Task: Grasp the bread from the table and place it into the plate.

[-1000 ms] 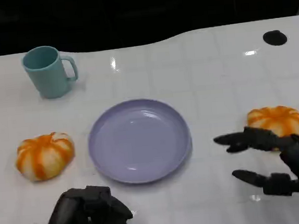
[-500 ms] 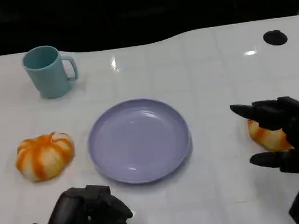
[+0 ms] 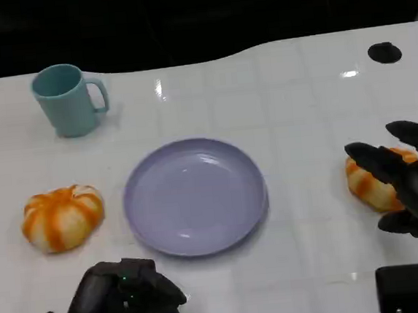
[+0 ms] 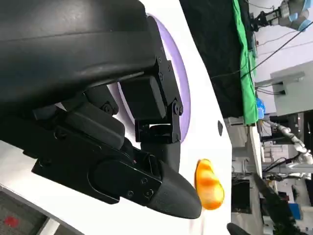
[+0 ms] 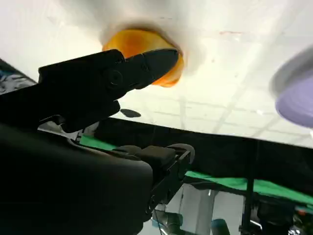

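Bread: two pieces, both orange-and-white, pumpkin-shaped. The left bread [image 3: 62, 217] lies on the white counter [image 3: 291, 91] just left of the plate, untouched. The right bread [image 3: 372, 184] lies near the counter's right edge, well apart from the plate, partly covered by the right hand.

Plate [image 3: 195, 196]: one, lilac, round, at centre, nothing in it.

Mug [image 3: 67, 99]: one, teal, upright, handle to the right, at far left.

Black round disc [image 3: 384, 52]: one, at far right on the counter.

Right hand [image 3: 409, 183]: fingers spread around the right bread, one above and one below it; whether they touch it cannot be told. In the right wrist view a fingertip [image 5: 159, 61] lies across the bread.

Left hand [image 3: 126, 299]: fingers curled in, holding nothing, near the front edge below the plate.

Writing, brands, labels: none legible.
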Controlling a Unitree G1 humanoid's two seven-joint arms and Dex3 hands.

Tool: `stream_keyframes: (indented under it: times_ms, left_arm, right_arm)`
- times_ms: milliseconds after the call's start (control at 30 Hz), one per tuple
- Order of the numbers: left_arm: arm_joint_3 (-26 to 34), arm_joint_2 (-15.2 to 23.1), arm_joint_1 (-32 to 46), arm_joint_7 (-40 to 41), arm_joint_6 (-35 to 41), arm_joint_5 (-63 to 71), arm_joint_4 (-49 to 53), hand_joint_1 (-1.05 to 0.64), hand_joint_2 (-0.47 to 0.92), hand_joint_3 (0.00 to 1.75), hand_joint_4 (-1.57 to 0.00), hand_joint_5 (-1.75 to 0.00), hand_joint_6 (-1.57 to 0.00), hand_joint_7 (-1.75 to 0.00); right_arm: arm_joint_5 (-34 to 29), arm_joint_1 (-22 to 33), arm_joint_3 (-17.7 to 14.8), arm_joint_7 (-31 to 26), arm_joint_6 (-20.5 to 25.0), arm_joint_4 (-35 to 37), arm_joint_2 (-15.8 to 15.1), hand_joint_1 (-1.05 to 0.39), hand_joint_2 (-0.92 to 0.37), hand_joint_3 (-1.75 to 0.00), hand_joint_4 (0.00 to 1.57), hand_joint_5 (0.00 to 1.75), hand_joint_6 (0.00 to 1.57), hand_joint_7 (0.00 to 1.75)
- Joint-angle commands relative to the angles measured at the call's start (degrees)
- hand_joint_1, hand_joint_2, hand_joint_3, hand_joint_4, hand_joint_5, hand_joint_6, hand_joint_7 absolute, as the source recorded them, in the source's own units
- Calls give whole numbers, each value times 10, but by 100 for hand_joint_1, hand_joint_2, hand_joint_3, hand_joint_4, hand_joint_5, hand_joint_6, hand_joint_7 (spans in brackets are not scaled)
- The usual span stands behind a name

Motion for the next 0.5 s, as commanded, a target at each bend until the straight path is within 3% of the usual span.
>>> stream_keyframes:
  times_ms: [33,500]
  left_arm:
    - [6,6,0,2,-1,-3,0,-105,90,0,-118,-104,-129,-72]
    - [6,5,2,3,-6,-4,-1,-105,91,1,-117,-104,-129,-72]
  right_arm:
    - [-26,-30,26,-9,31,41,-16,-68,-92,-2,0,24,24,0]
    - [-37,-128,112,-64,88,214,-5,-63,-91,0,1,36,25,1]
